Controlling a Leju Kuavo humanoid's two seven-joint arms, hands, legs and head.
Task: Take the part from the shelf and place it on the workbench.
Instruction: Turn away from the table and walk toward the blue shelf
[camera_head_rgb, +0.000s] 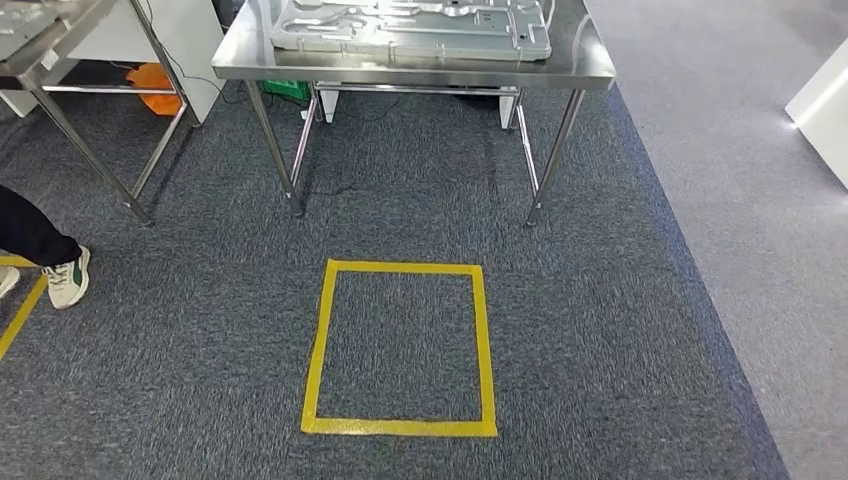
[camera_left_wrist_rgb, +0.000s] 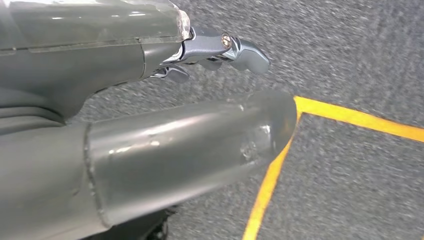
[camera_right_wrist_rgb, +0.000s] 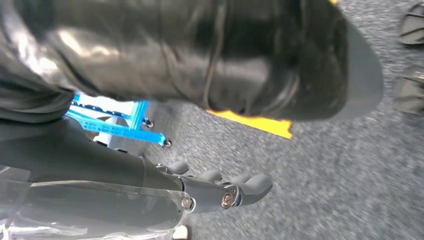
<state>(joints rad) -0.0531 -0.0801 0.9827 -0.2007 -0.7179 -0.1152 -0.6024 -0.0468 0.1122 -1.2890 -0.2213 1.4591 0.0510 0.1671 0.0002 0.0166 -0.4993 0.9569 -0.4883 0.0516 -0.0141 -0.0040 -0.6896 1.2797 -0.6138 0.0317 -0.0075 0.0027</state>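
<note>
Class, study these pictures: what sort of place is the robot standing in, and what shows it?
Probably a workshop or robot test lab: a steel workbench bearing a flat metal part, a yellow tape square marking a standing spot on the grey carpet.

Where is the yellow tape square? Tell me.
In the head view, the yellow tape square lies on the grey carpet, centre frame, just before the steel workbench.

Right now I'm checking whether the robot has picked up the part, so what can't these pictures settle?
- Shelf: not identifiable.
- Metal parts on the workbench: cut off by the head view's top edge.
- Right hand: palm hidden by its cover.
- Left hand: thumb blocks the palm.
</note>
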